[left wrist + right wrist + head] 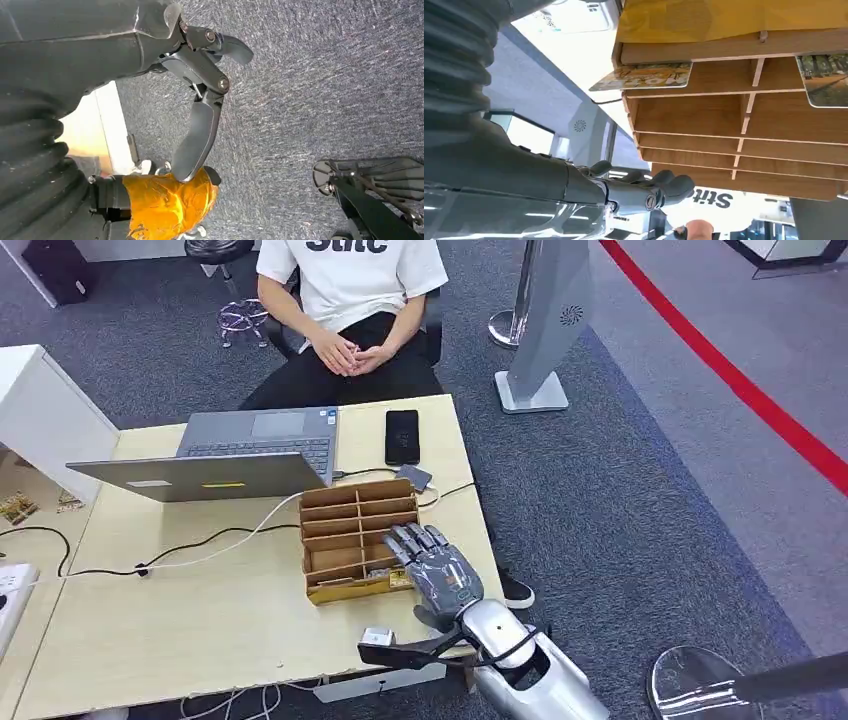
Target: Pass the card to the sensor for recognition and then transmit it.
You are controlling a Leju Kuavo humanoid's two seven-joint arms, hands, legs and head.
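A wooden card rack [345, 535] with several slots lies on the table's right half. My right hand [435, 568] rests over the rack's near right corner with its fingers stretched out flat and nothing in them. In the right wrist view a yellow card [644, 77] sticks out of one slot, a second card [824, 80] lies in the neighbouring slot, and the right hand's fingers [649, 192] are apart from both. A small grey sensor pad [413, 477] on a cable sits just beyond the rack. My left hand [200, 100] hangs over the carpet, fingers apart and empty.
An open laptop [230, 450] and a black phone [402, 435] lie at the table's far side. A person sits behind the table with clasped hands [350, 355]. Cables [190, 545] cross the table [200, 630]. A small white box [377, 637] sits at the near edge.
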